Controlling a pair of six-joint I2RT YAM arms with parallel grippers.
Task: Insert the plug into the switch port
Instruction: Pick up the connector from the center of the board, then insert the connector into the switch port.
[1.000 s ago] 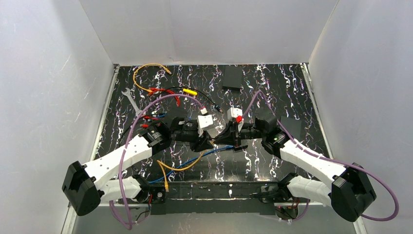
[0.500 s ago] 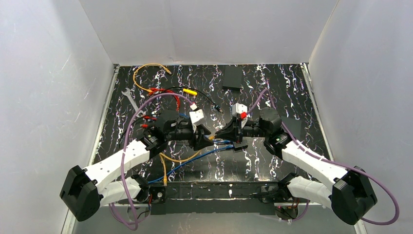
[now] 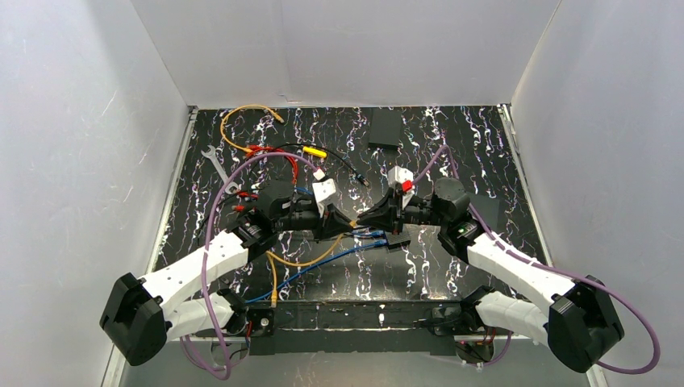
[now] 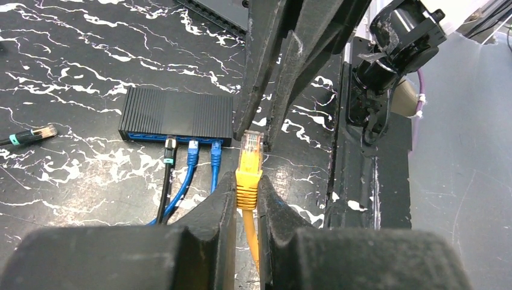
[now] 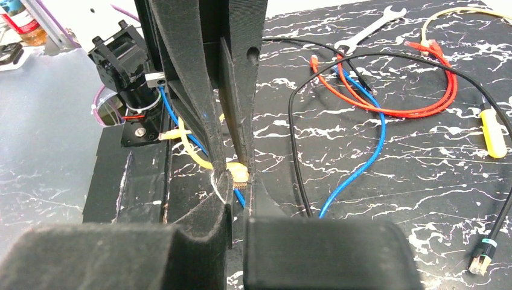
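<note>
The left gripper [image 4: 246, 184] has its two dark, rough-textured fingers pressed together on the yellow rubber boot of the yellow network plug [image 4: 249, 166], whose yellow cable trails back between them. The plug's clear head sticks out forward, held in the air above the black white-veined tabletop [image 4: 72, 60]. The right gripper [image 5: 237, 202] meets it head-on from the opposite side. Its fingers are drawn tight together, and their tips appear to nip the very front of that clear head, so both grippers seem to have the plug at once.

The small black ribbed network switch [image 4: 175, 112] lies flat on the table, lower than the plug and off to the left in the left wrist view. In the overhead view it sits almost under the right gripper. Its row of ports faces the left arm, with a black cable [image 4: 168, 158] and two blue cables [image 4: 202, 158] already seated in it. Whether a port is free I cannot make out.

The plug's long axis runs roughly the way the seated connectors do, head towards the switch side. I judge that the left arm, gripping the boot from the port side, is better placed to push it home, though the right gripper blocks the head until it lets go.
</note>
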